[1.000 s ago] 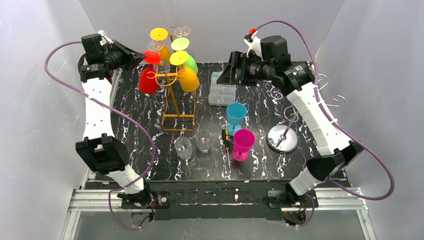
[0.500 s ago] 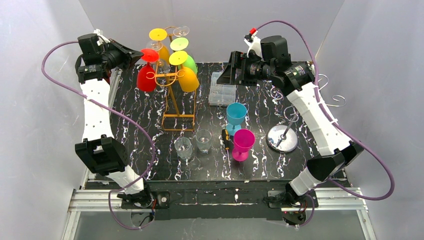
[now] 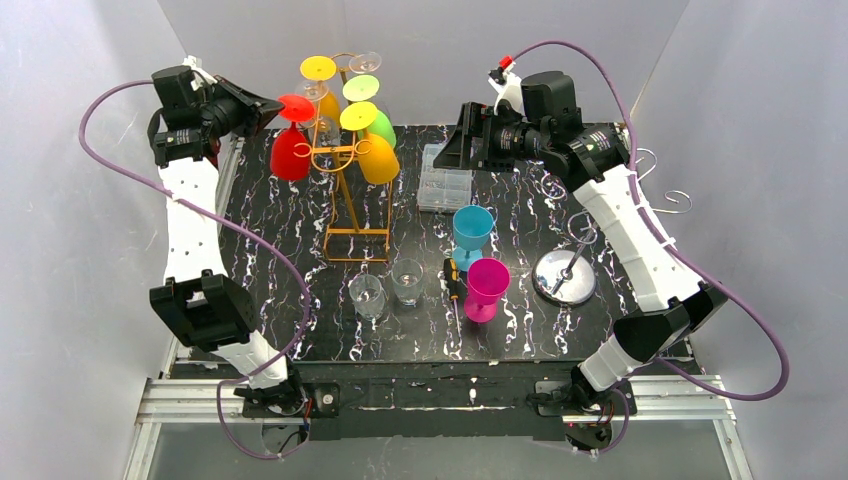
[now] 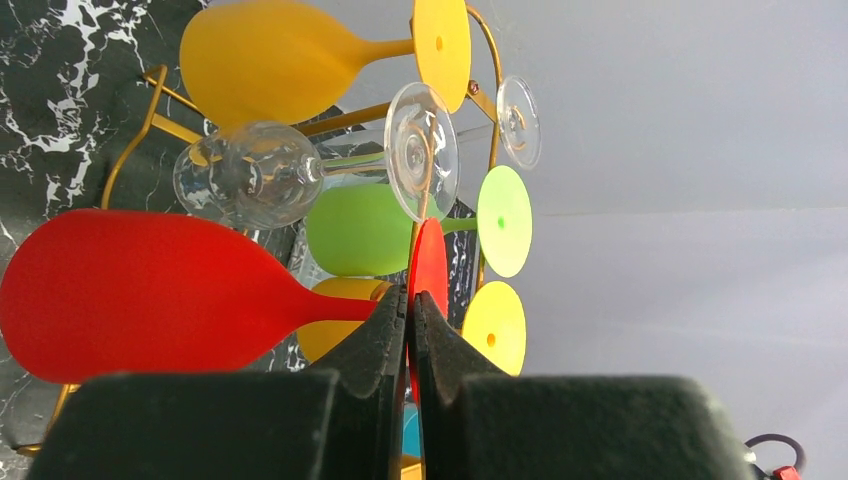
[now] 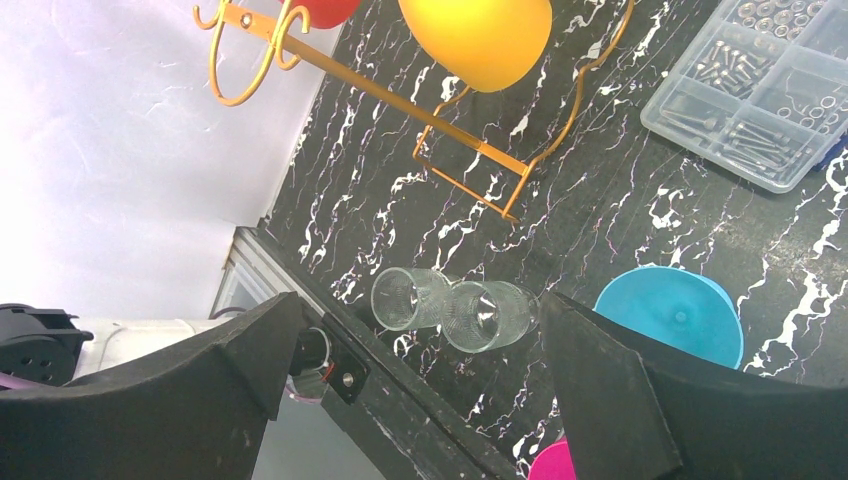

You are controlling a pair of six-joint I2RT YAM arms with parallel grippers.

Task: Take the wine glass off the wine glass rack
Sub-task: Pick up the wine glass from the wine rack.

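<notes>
The red glass (image 4: 150, 295) hangs bowl-down and foot-up at the left side of the rack (image 3: 356, 260), its long axis nearly upright and leaning a little, with the foot toward the left gripper (image 4: 410, 300). In the left wrist view that axis runs straight across the fingers, bowl out to their left and the thin round foot edge-on between them. The glass is opaque, matte red, with a long rounded bowl narrowing into a short stem. The left gripper is pinched on the rim of the foot, with no gap showing; whether the foot is on a rack arm cannot be told. Just past the fingers hang 2 clear glasses (image 4: 250, 175), 1 green glass (image 4: 360, 230) and 2 yellow ones. The right gripper (image 5: 420, 300) hangs well apart from the rack, spread wide and holding nothing.
</notes>
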